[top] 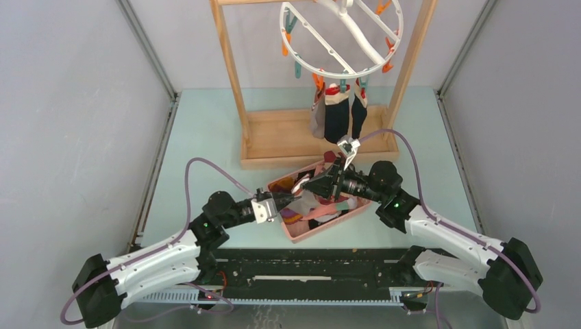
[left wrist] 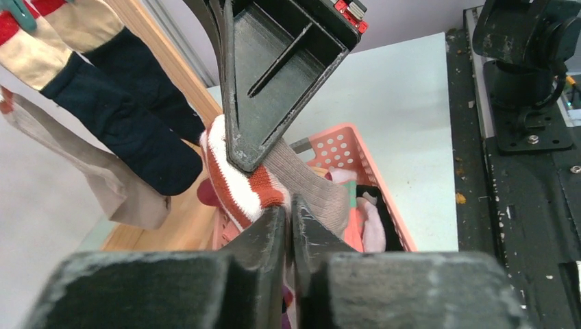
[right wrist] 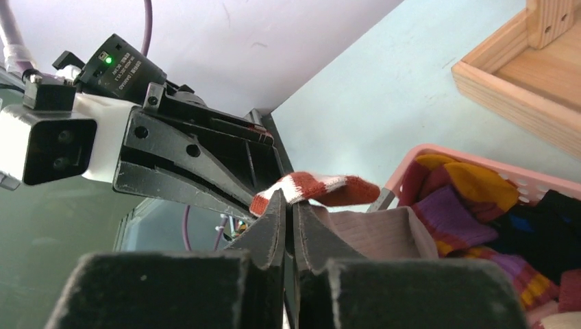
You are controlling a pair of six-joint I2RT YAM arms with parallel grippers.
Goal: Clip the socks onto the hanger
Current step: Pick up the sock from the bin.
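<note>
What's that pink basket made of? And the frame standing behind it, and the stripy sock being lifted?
The pink basket looks like moulded plastic: smooth, slightly glossy, with rows of round holes. The frame appears to be pale wood with a matt surface and faint grain. The striped sock is knitted fabric, soft and ribbed, probably cotton or a blend.

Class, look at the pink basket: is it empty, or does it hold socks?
Not empty. The basket holds several socks, a purple-orange striped sock among them.
</note>
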